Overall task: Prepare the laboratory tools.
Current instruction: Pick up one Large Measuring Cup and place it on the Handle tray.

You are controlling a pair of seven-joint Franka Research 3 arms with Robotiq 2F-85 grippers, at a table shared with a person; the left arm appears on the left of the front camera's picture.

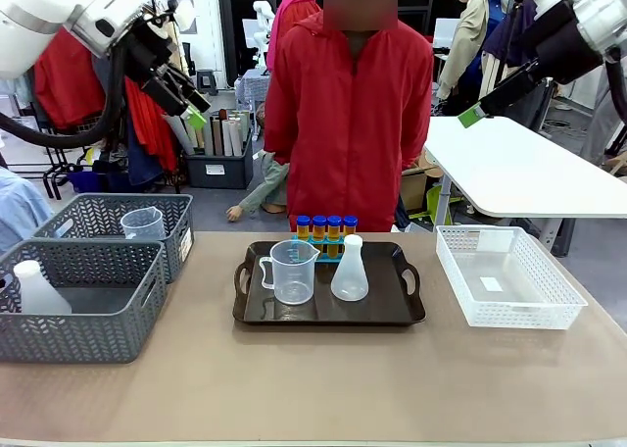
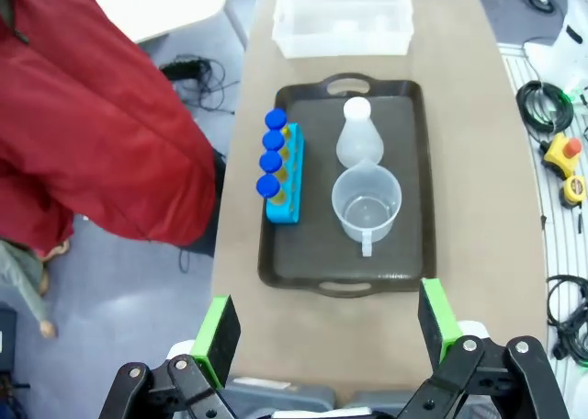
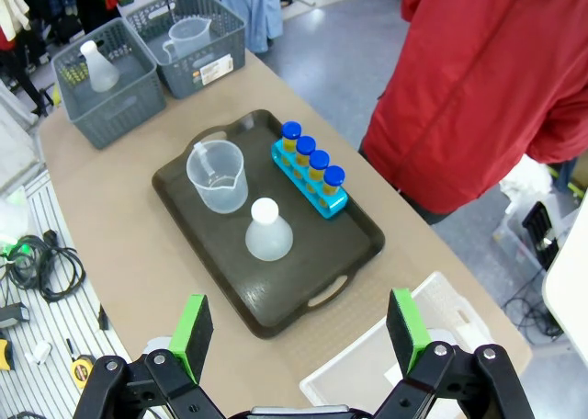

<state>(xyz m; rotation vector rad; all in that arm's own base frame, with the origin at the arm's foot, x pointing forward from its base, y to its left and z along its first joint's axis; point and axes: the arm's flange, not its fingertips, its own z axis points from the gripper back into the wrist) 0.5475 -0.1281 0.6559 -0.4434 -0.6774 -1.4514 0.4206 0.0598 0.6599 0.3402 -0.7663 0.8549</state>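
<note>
Left arm: raised high at the robot's left, left gripper with jaws spread wide, nothing between them. Right arm: raised high at the robot's right, right gripper with jaws likewise spread, nothing between them.

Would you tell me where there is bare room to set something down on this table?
Bare tabletop runs along the near edge, in front of the dark tray. Gaps lie between the tray and the grey mesh baskets, and between the tray and the white lattice basket. The tray's middle and far side are crowded by jug, flask and tube rack.
</note>
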